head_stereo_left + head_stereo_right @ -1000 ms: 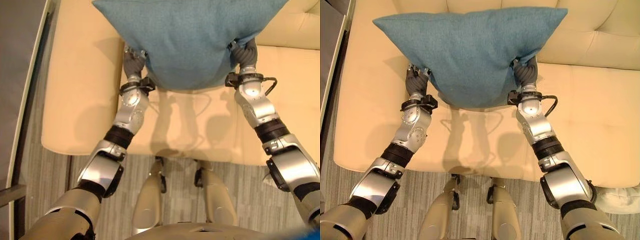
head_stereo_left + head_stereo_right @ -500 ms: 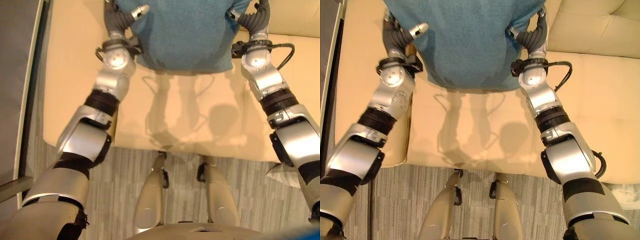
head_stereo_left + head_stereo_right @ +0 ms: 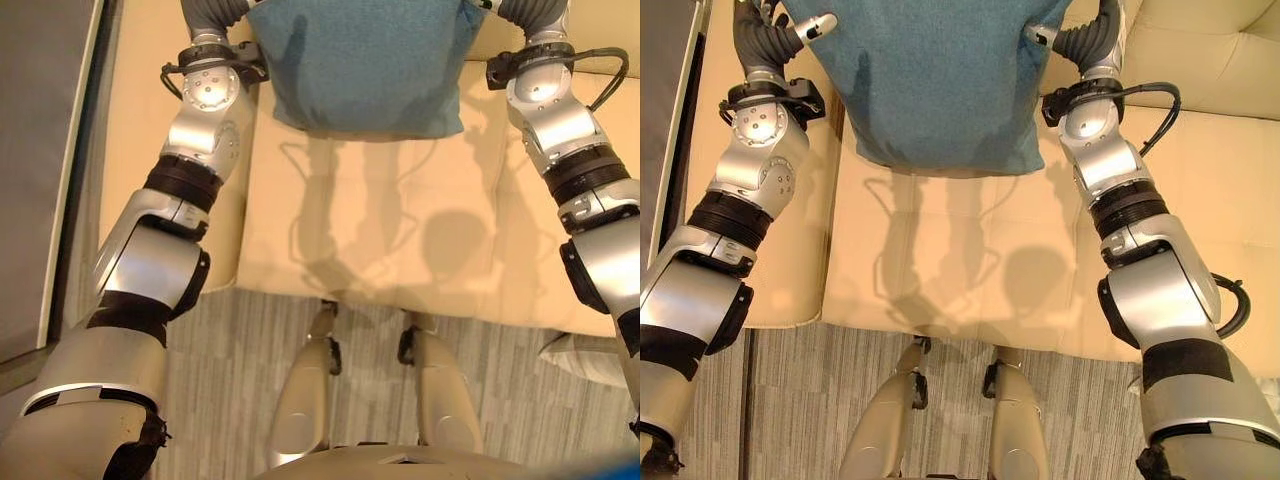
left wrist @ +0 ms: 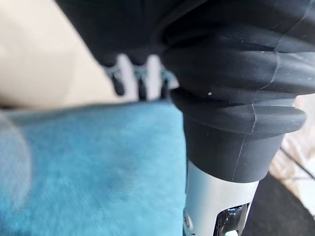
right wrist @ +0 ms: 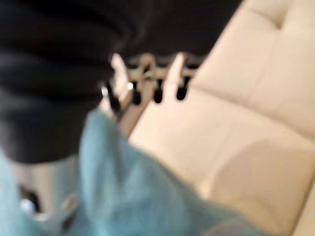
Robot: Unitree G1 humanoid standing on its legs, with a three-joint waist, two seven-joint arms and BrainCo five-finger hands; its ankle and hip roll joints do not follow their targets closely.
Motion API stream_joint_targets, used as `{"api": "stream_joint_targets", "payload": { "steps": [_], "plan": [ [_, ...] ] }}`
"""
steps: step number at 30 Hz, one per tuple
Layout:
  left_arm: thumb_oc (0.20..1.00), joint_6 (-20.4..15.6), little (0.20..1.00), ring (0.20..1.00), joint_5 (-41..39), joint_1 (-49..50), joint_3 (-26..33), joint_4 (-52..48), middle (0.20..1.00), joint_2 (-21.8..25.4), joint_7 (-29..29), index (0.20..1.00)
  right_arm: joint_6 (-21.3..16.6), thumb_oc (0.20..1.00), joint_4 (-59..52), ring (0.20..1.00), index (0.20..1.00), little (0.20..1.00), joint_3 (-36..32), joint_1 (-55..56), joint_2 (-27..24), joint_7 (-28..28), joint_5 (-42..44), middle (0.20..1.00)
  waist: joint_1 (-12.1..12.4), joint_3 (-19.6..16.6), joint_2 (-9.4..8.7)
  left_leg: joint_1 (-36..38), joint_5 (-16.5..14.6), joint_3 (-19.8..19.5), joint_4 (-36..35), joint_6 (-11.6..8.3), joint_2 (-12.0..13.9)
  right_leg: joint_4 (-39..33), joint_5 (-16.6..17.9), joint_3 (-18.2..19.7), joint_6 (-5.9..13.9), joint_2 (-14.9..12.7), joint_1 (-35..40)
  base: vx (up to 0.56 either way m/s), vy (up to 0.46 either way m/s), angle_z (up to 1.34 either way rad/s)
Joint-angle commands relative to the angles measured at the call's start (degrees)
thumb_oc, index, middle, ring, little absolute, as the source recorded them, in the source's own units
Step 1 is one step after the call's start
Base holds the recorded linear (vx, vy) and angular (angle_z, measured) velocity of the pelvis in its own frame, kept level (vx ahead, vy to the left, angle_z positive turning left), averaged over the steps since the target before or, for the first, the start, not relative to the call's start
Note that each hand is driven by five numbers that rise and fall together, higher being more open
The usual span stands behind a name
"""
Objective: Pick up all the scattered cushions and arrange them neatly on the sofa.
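Two hands on the list, is that right?

— Yes. Item one: left hand, at the left edge of the teal cushion. Its thumb lies on the near face of the cloth. In the left wrist view the fingers reach past the cushion's edge on the far side, nearly straight. The hand is open, letting go of the cushion.

And the second?

— Item two: right hand, at the cushion's right edge, mirroring the left. Its thumb is on the near face. In the right wrist view the fingers stand in a row beyond the cloth. It is open, letting go of the same cushion.

Cushions, counted?

— One teal cushion. It stands between the two open hands on the seat of the cream sofa, and its lower edge throws a shadow on the seat. Its upper part runs out of view, so I cannot tell whether it touches the backrest.

Anything else?

— One sofa, with a padded seat and a tufted back. One grey striped floor in front of it. One pale fabric thing lies on the floor by the sofa's front edge, on the robot's right. It is partly hidden behind the right arm, and I cannot tell what it is.
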Motion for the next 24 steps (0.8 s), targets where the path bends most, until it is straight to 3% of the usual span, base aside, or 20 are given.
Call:
{"api": "stream_joint_targets", "payload": {
  "steps": [1, 5, 11, 14, 17, 18, 20, 21, 22, 23, 24],
  "plan": [
    [1.000, -3.0, 1.000, 1.000, 1.9, -3.2, -1.2, 0.5, 1.000, 3.3, -1.0, 1.000, -1.5, 1.000, 0.3, 1.000, 1.000, 1.000, 3.1, -4.4, -1.3, -0.3, -0.4, 1.000, 0.0, -3.5, -2.08, 3.5, -2.3, -1.1, 0.3, -3.28, -1.0, 3.9, -3.5, 2.6, 6.46, -1.8, 1.2, 0.00, 0.018, -0.03],
    [1.000, -0.9, 1.000, 1.000, 8.1, -3.4, 0.8, 4.1, 1.000, 3.8, 4.3, 1.000, 0.0, 1.000, 2.8, 1.000, 1.000, 1.000, 3.1, -5.2, -2.7, -2.5, -2.5, 1.000, 0.1, -3.0, -1.86, 3.6, -2.4, -1.0, 0.6, -3.18, -0.9, 4.1, -3.7, 2.8, 6.39, -1.7, 1.1, 0.00, 0.006, -0.03],
    [1.000, -1.1, 1.000, 1.000, 8.2, -0.8, 3.0, 3.7, 1.000, 8.2, 4.1, 1.000, 0.0, 1.000, 3.2, 1.000, 1.000, 1.000, 3.5, -4.6, -6.5, -1.7, -2.0, 1.000, 0.1, -2.8, -1.89, 3.8, -2.5, -0.9, 0.7, -3.13, -0.9, 4.1, -3.6, 2.8, 6.40, -1.6, 1.3, 0.01, 0.000, 0.00],
    [1.000, -2.3, 1.000, 1.000, 8.4, 8.0, 7.6, -3.5, 1.000, 11.0, 3.3, 1.000, -0.8, 1.000, -2.7, 1.000, 1.000, 1.000, 0.9, 1.4, -10.9, -0.8, -2.6, 1.000, 0.3, -2.9, -2.01, 4.4, -2.9, -0.7, 1.1, -3.06, -0.9, 4.2, -3.9, 2.8, 6.28, -1.5, 2.0, 0.01, 0.000, -0.01],
    [1.000, -2.9, 1.000, 1.000, 9.5, 21.3, 13.2, -11.4, 1.000, 11.7, 1.2, 1.000, -2.0, 1.000, -10.0, 1.000, 1.000, 1.000, -4.6, 13.4, -14.8, 1.6, -3.4, 1.000, 0.3, -3.7, -2.08, 6.3, -3.8, -0.5, 1.5, -2.91, -0.9, 5.0, -4.9, 2.7, 6.03, -1.5, 3.7, 0.10, -0.003, -0.01],
    [1.000, -2.7, 1.000, 1.000, 11.7, 32.6, 17.3, -17.3, 1.000, 11.6, -0.9, 1.000, -3.2, 1.000, -15.8, 1.000, 1.000, 1.000, -11.2, 26.1, -16.4, 4.1, -3.4, 1.000, 0.1, -4.3, -2.11, 8.6, -4.4, -0.4, 1.3, -2.92, -0.8, 5.5, -5.7, 2.6, 5.94, -1.5, 5.9, 0.12, -0.002, 0.02],
    [1.000, -2.6, 1.000, 1.000, 12.1, 37.9, 19.1, -19.7, 1.000, 11.0, -1.7, 1.000, -3.7, 1.000, -18.5, 1.000, 1.000, 1.000, -14.7, 32.1, -16.3, 4.9, -3.7, 1.000, 0.1, -4.8, -2.25, 9.6, -4.4, -0.4, 1.0, -2.85, -0.9, 5.6, -5.9, 2.5, 5.94, -1.5, 6.9, 0.12, -0.008, 0.10],
    [1.000, -2.6, 1.000, 1.000, 12.8, 48.5, 22.8, -24.0, 1.000, 8.9, -4.7, 1.000, -4.6, 1.000, -22.7, 1.000, 1.000, 1.000, -20.1, 44.7, -15.8, 8.6, -3.9, 1.000, -0.2, -5.0, -2.39, 12.1, -5.1, -0.4, 0.7, -2.98, -0.7, 6.1, -7.1, 2.1, 5.89, -1.5, 9.4, 0.13, -0.019, 0.11],
    [1.000, -2.5, 1.000, 1.000, 12.8, 48.6, 22.7, -24.2, 1.000, 8.9, -4.6, 1.000, -4.6, 1.000, -23.0, 1.000, 1.000, 1.000, -20.3, 45.1, -15.7, 8.6, -3.9, 1.000, -0.2, -5.2, -2.46, 12.0, -4.9, -0.4, 0.7, -2.96, -0.8, 5.9, -6.9, 2.1, 5.88, -1.6, 9.4, 0.17, -0.042, 0.13],
    [1.000, -2.1, 1.000, 1.000, 12.6, 57.8, 24.9, -26.4, 1.000, 5.5, -7.8, 1.000, -5.1, 1.000, -25.4, 1.000, 1.000, 1.000, -24.2, 55.2, -14.2, 12.5, -4.1, 1.000, -0.4, -5.4, -2.72, 14.0, -5.4, -0.6, 0.7, -3.02, -0.7, 5.9, -7.8, 1.6, 5.84, -1.4, 11.9, 0.06, -0.017, 0.11],
    [1.000, -2.1, 1.000, 1.000, 12.6, 57.9, 24.9, -26.5, 1.000, 5.5, -7.8, 1.000, -5.1, 1.000, -25.5, 1.000, 1.000, 1.000, -24.4, 55.4, -14.1, 12.5, -4.1, 1.000, -0.4, -5.6, -2.74, 13.8, -5.2, -0.6, 0.7, -2.99, -0.7, 5.7, -7.6, 1.5, 5.83, -1.5, 11.8, 0.11, -0.041, 0.09]
  ]
}}
